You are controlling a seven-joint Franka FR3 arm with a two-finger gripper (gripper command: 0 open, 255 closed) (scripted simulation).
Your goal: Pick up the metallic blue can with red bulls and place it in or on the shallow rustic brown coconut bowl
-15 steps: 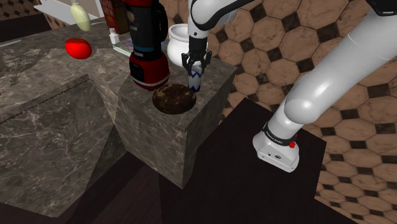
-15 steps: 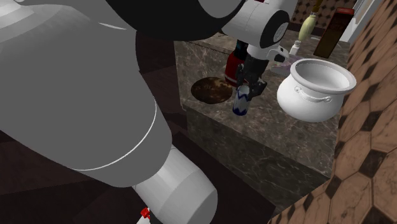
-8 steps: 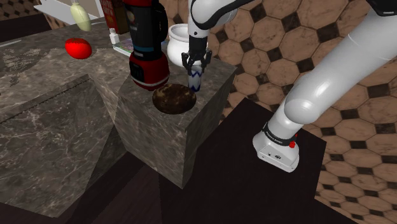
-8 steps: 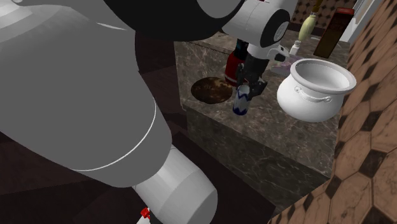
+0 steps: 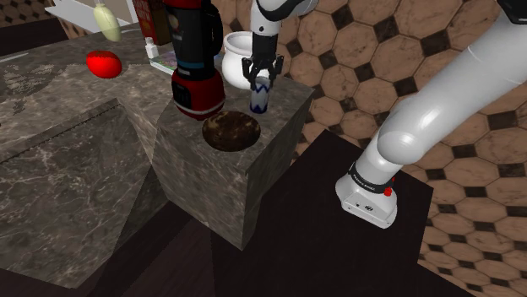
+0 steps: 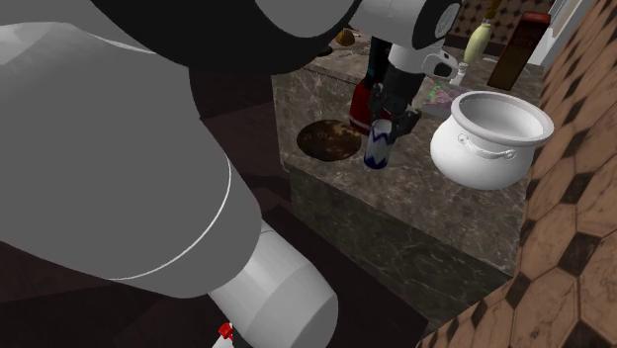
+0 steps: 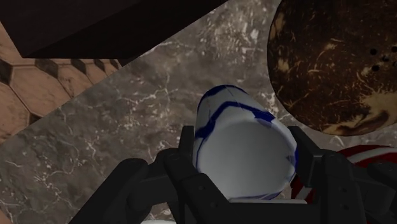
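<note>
Lifted higher than a second ago, the can [image 5: 259,94] is hanging upright, long axis vertical, in the upper middle of the shoulder view, just right of the coconut bowl [image 5: 230,132]. The gripper [image 5: 260,78] is clamping its top end, the body hanging below. Its blue-on-white markings are too indistinct to read.

The gripper [image 7: 242,167] clasps a white can [image 7: 236,124] with blue stripes over a marble counter [image 7: 121,130], near a brown bowl [image 7: 337,63].
</note>
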